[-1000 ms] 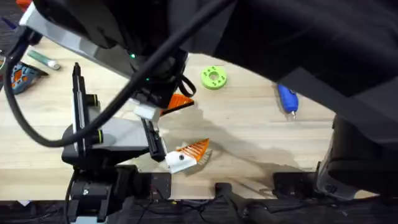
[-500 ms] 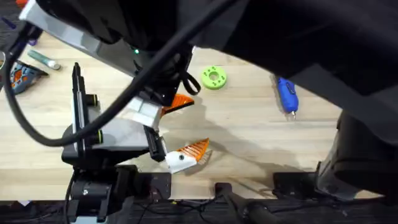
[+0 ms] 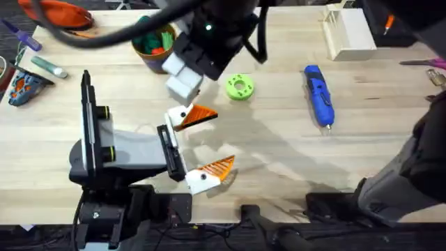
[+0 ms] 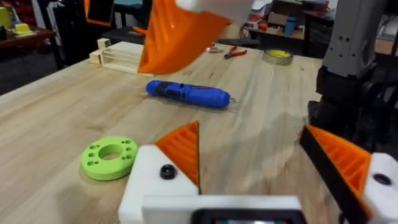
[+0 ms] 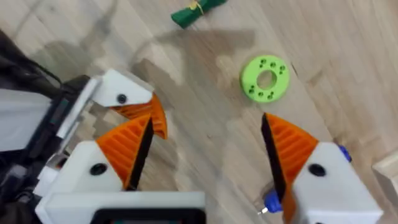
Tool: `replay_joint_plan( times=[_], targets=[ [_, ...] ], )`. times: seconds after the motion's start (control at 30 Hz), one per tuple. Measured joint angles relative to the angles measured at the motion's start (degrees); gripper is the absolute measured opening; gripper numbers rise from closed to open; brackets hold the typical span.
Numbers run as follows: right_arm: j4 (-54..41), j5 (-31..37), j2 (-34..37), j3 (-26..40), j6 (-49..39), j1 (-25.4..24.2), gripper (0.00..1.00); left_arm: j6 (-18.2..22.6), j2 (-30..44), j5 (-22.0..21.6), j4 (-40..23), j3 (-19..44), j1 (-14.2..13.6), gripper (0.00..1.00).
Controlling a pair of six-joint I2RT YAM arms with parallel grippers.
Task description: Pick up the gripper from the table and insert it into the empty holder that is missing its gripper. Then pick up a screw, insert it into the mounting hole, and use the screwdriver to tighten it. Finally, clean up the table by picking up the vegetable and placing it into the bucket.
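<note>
hovering above the counter (image 3: 279, 150) with its orange pads spread wide and empty, the right claw (image 5: 205, 165) hangs over the left claw (image 3: 198, 150), also spread wide, with the lime disc (image 5: 265, 78) near, the screwdriver (image 3: 319, 95) farther right, and the vegetable (image 5: 198, 10) lying flat beyond.

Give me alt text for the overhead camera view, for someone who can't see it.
A robot arm reaches over a wooden table above a white mount tipped with an orange wedge; a second such mount sits nearer the camera. A lime-green disc and a blue screwdriver lie to the right.
</note>
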Motion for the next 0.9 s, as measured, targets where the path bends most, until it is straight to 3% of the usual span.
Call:
replay_joint_plan(
  times=[0.27, 0.37, 0.5, 0.67, 0.77, 0.9],
  targets=[
    [-0.95, 3.14, -1.21, 0.00, 0.98, -3.00, 0.993, 0.00, 0.00, 0.00, 0.00, 0.00, 0.00, 0.999],
    [0.22, 3.90, -5.47, -1.89, 1.95, -5.05, 0.993, 0.00, -0.01, 0.00, 0.00, 0.00, 0.00, 0.999],
    [5.25, 4.16, -11.92, -12.52, 3.16, -7.34, 0.993, 0.00, -0.01, 0.00, 0.00, 0.00, 0.00, 0.999],
    [14.75, 4.13, -21.44, -31.72, 5.71, -11.52, 0.993, 0.00, 0.00, 0.00, 0.00, 0.00, 0.00, 0.999],
    [16.63, 4.11, -27.04, -40.10, 8.40, -16.98, 0.992, 0.00, 0.00, -0.02, 0.00, 0.00, 0.00, 0.999],
    [16.35, 3.84, -32.02, -45.59, 11.56, -27.23, 0.992, 0.00, -0.01, -0.02, 0.00, 0.00, 0.00, 0.999]
  ],
)
